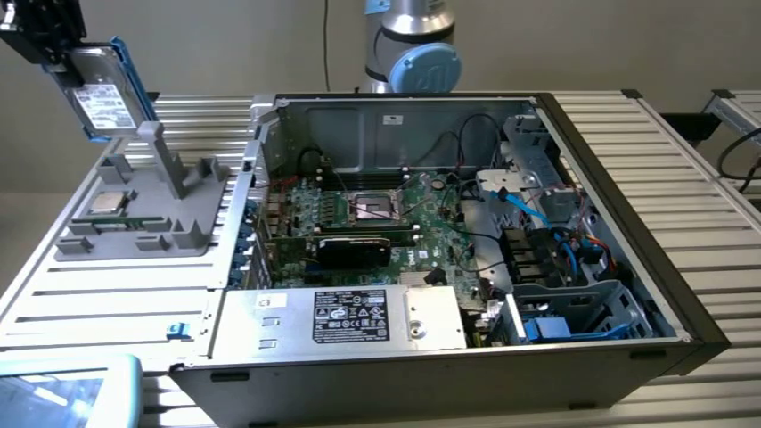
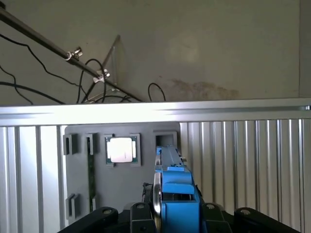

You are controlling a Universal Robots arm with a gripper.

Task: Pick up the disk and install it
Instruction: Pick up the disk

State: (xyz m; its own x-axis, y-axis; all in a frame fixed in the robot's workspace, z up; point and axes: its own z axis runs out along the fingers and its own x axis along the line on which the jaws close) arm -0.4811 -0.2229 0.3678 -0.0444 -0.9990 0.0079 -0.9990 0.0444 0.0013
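Under everything: ribbed metal worktop (image 1: 666, 152).
Mid-worktop: open case (image 1: 393, 120), lid off, interior exposed.
Behind the case, at the far edge: arm (image 1: 411, 45), blue cap on its joint.
Inside the case, on the floor: green board (image 1: 312, 198) with a square socket (image 1: 371, 207) near its middle.
Along the case wall nearest the exterior camera: silver box (image 1: 356, 314) with a black label.
In the case corner at the exterior view's right: drive cage (image 1: 583, 308), with blue cables (image 1: 523, 209) running above it.
On the worktop at the exterior view's left, just beside the case: grey fixture (image 1: 178, 227) with slots and a tall post.
Clamped in the jaws: disk (image 1: 105, 98), silver with a white label and a blue carrier.
Disk position: in the air above the fixture, outside the case, hanging on edge and slightly tilted, label towards the exterior camera.
Lower edge of the disk close to the top of the post; contact not determinable.
In the wrist view: disk (image 2: 170, 179) edge-on between the jaws, over the fixture.
Flat in a fixture recess: square silver chip (image 1: 105, 201).
In a slot near the chip: thin green strip (image 2: 91, 165), on edge.
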